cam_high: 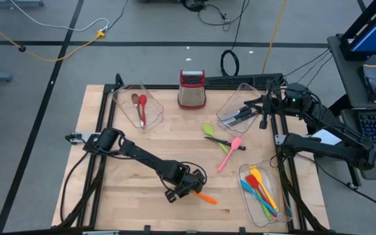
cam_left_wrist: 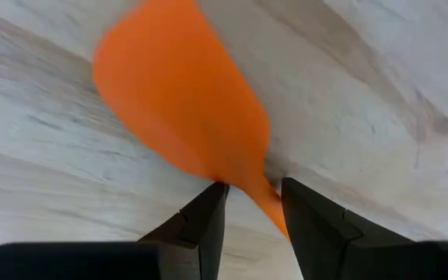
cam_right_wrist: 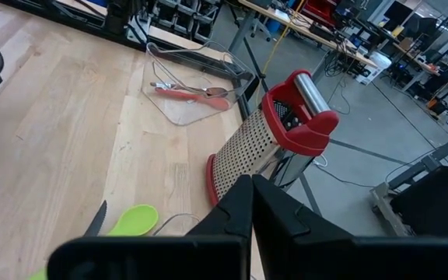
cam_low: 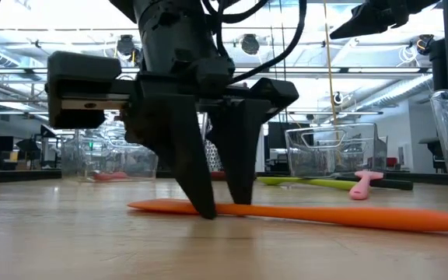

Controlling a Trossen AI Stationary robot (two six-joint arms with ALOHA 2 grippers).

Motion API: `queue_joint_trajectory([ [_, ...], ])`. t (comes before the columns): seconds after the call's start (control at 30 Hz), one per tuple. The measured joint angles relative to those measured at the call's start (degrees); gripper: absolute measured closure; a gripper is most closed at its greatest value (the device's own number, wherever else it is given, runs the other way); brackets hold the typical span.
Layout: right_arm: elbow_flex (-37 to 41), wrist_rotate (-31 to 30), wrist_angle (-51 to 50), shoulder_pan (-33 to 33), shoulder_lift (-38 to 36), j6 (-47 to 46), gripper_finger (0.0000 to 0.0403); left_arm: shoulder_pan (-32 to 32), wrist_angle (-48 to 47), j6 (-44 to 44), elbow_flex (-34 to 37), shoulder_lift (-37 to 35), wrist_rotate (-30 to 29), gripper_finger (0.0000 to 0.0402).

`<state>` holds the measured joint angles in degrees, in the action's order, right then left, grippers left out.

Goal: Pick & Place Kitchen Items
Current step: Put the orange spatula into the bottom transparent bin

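An orange spatula (cam_high: 205,197) lies flat on the wooden table near its front edge; the low view shows the orange spatula (cam_low: 325,215) stretched along the boards. My left gripper (cam_high: 185,187) points steeply down over it, open. Its two fingers stand on either side of the narrow neck where blade meets handle, with their tips at table height (cam_low: 224,208). My right gripper (cam_high: 247,112) hangs shut and empty, high above the far right bin (cam_high: 239,104). My left gripper comes from above with one finger (cam_left_wrist: 208,214) on each side of the spatula's neck (cam_left_wrist: 257,187), lying across it. Whether either finger touches the neck, I cannot tell. The spatula rests flat on the table.
A steel grater (cam_high: 192,89) with a red top stands at the far edge. A clear bin (cam_high: 139,108) at far left holds a red and a brown spoon; another bin (cam_high: 263,192) at near right holds several coloured utensils. A green spoon (cam_high: 209,130) and a pink spatula (cam_high: 229,153) lie mid-table.
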<state>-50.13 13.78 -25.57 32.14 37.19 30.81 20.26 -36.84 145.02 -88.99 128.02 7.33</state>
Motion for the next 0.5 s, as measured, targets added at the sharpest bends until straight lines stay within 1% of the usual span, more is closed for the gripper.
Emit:
queue_joint_trajectory([
  [0.5, 0.0, 0.0, 0.0, 0.0, 0.0, 0.0, 0.0403, -0.3, -7.0, -1.8, -0.2, -0.2, -1.0, 0.0266],
])
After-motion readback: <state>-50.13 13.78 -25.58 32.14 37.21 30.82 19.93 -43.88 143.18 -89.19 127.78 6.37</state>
